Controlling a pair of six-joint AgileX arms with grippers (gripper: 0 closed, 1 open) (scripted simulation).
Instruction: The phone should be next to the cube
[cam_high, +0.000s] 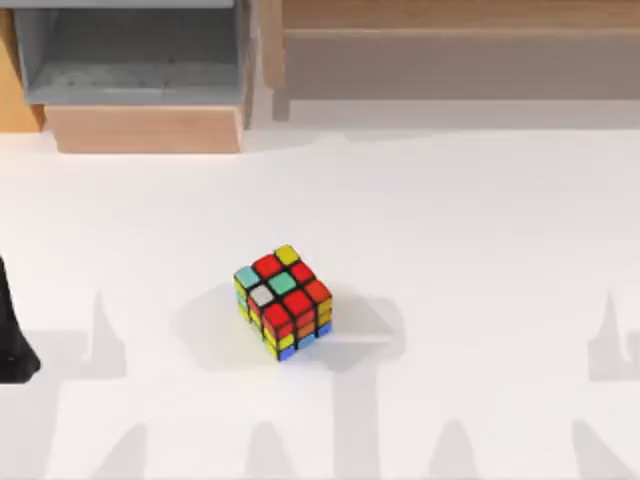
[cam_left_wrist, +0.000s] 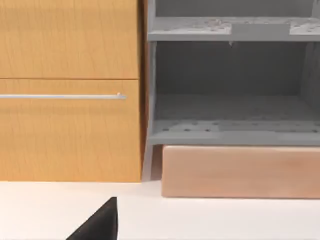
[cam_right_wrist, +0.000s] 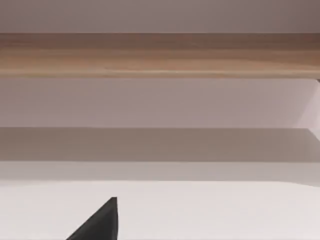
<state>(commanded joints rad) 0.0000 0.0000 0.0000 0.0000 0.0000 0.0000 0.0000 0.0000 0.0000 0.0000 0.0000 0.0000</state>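
Bright, even light; soft grey shadows pool around the cube on the white table.

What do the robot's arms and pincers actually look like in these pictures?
Very little of them is in frame. At the top view's left edge, a slim black piece of the left arm widens towards its lower end. Each wrist view shows one plain, matte black wedge tapering to a point: the left pincer and the right pincer. No cables, markings or colours are visible.
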